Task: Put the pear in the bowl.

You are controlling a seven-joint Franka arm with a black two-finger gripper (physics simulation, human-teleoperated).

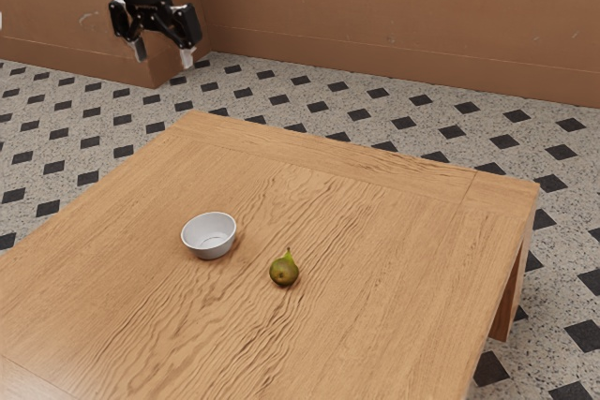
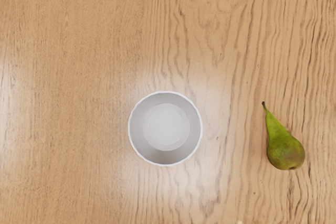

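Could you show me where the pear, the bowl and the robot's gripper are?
Pear point(image 2: 286, 151): wrist view, on its rounded body.
Bowl point(image 2: 165, 126): wrist view, on its inside bottom.
Gripper point(image 1: 163, 51): exterior view, midway between its fingertips.

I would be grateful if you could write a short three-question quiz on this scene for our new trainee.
1. True or false: the pear is already inside the bowl.

2. Multiple choice: how does the pincer stand?
a) Shut on the pear
b) Open, with nothing between its fingers
c) Shut on the bowl's rim

3. Fill in the blank: the pear rests on the table, lying on its ____ rather than standing upright.

Key: 1. False; 2. b; 3. side
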